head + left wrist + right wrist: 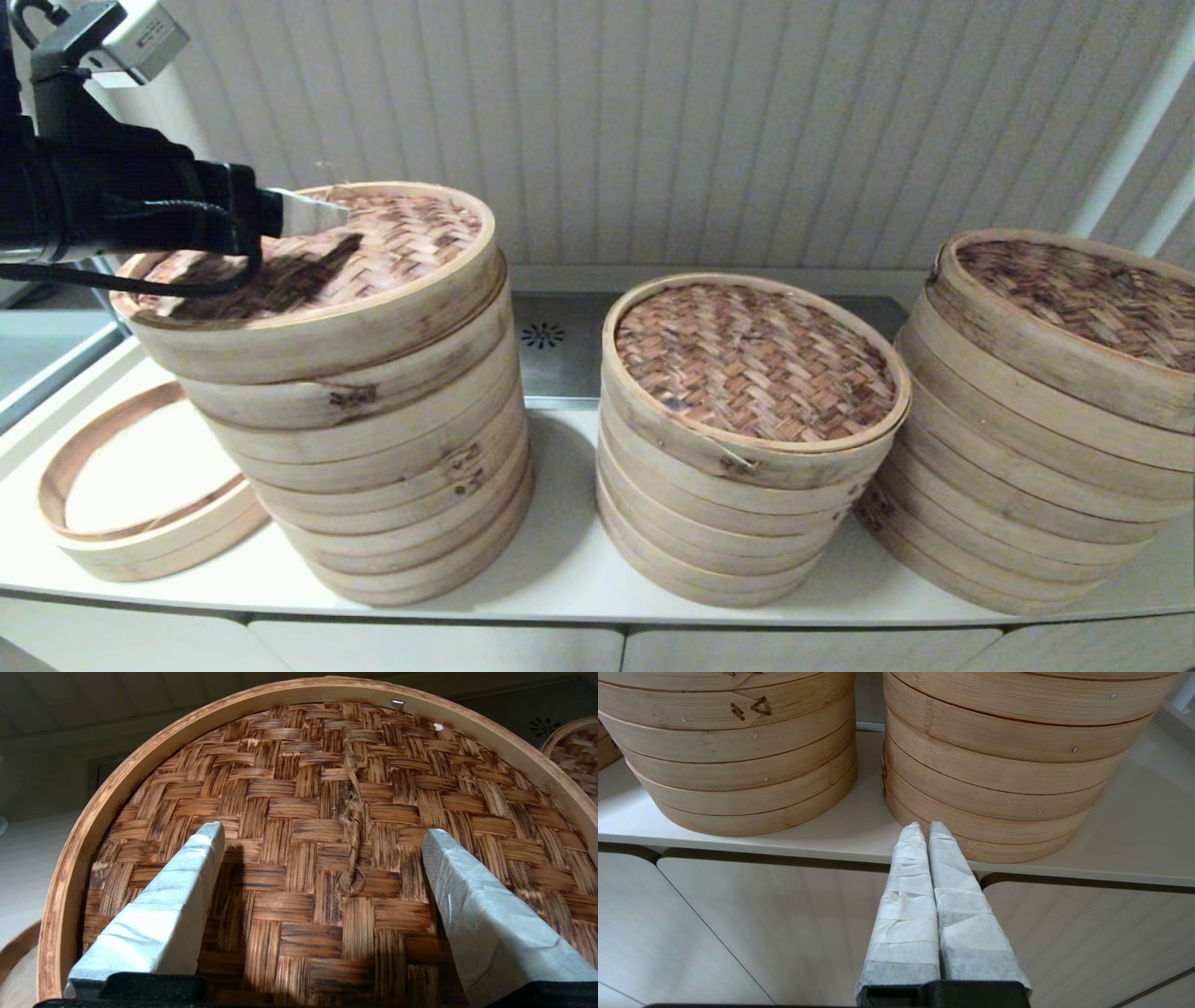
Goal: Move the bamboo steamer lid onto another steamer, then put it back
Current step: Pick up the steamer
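Left wrist view shows the left gripper [322,835] with fingers spread above the bamboo steamer lid [299,812], its loop handle [352,826] between them. Off-centre closure risks missing the thin loop or tilting the lid. The right gripper [924,833], fingers pressed together, is parked in front of the counter [738,840].

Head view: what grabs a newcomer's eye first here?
Three stacks of round pale bamboo steamers stand along the white counter; the tallest stack is on the left. The left end effector, fingers open, hovers over that stack's round woven bamboo steamer lid, straddling its thin loop handle. The right end effector is shut, low before the counter's front edge.
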`<state>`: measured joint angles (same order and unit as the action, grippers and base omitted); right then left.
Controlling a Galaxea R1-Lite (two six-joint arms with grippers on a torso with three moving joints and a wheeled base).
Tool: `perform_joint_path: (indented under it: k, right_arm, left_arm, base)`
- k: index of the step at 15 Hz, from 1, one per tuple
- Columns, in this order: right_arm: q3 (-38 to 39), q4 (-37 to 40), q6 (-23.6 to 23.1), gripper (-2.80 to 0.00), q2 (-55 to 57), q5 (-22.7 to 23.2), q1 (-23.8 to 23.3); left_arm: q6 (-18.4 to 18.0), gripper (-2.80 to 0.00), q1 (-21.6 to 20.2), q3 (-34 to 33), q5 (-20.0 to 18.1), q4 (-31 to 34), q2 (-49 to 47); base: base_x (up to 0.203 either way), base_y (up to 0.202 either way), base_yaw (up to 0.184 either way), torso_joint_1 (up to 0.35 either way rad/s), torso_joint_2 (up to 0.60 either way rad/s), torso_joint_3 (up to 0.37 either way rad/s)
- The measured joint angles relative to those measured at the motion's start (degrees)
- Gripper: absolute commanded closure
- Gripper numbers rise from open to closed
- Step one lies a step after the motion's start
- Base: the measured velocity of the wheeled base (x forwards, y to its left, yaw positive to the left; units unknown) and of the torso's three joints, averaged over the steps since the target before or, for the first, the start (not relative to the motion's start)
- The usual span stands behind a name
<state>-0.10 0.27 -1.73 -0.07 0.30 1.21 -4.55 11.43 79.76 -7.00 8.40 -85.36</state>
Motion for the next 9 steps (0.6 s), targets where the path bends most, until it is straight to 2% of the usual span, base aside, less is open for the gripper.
perform_joint_path:
  k: [5, 6, 7, 9]
  right_arm:
    - [0.0, 0.0, 0.0, 0.0, 0.0, 0.0, 0.0]
    - [0.0, 0.0, 0.0, 0.0, 0.0, 0.0, 0.0]
    - [0.0, 0.0, 0.0, 0.0, 0.0, 0.0, 0.0]
    - [0.0, 0.0, 0.0, 0.0, 0.0, 0.0, 0.0]
  left_arm:
    - [0.0, -2.8, 1.7, 1.7, 0.7, -0.1, -2.0]
    - [0.1, -1.74, 2.1, 1.9, 0.8, -0.2, -2.4]
    - [0.1, 0.0, 2.2, 1.9, 0.9, -0.2, -2.7]
    - [0.3, 0.0, 2.3, 1.8, 0.8, -0.3, -3.3]
  base:
    - [0.0, 0.0, 0.0, 0.0, 0.0, 0.0]
    - [0.0, 0.0, 0.0, 0.0, 0.0, 0.0]
    - [0.0, 0.0, 0.0, 0.0, 0.0, 0.0]
    - [0.0, 0.0, 0.0, 0.0, 0.0, 0.0]
